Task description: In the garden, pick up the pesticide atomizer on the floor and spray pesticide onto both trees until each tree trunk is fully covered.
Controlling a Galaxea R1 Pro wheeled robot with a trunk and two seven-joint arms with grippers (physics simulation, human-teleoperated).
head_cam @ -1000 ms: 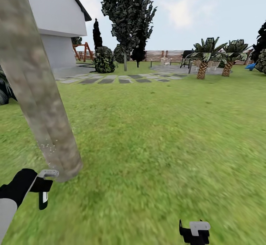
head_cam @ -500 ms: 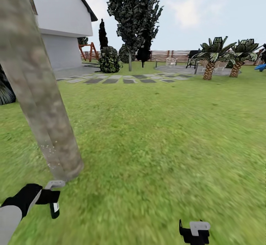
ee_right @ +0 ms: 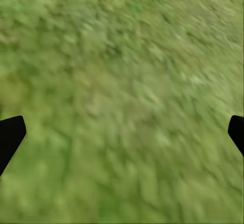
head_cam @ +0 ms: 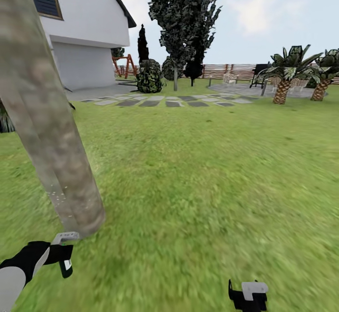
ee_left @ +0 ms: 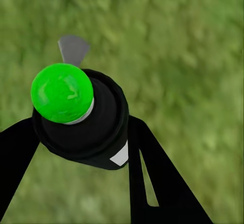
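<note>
Setting: grass lawn [head_cam: 202,175] with a white house [head_cam: 89,34] at the back left, a stepping-stone path [head_cam: 169,101], palms [head_cam: 285,74] at the right
Tree: thick mottled trunk [head_cam: 44,109] leaning at the left, foot in the grass
Pesticide atomizer [ee_left: 84,115]: dark body with a green cap, clamped between the fingers of the left end effector [head_cam: 59,255], light grey nozzle near the trunk's foot
Right end effector [head_cam: 248,295]: low over grass, fingers [ee_right: 10,137] spread wide apart, holding nothing

lawn [head_cam: 202,184] | tree trunk [head_cam: 52,137] rooted; stepping stones [head_cam: 165,101] far
</note>
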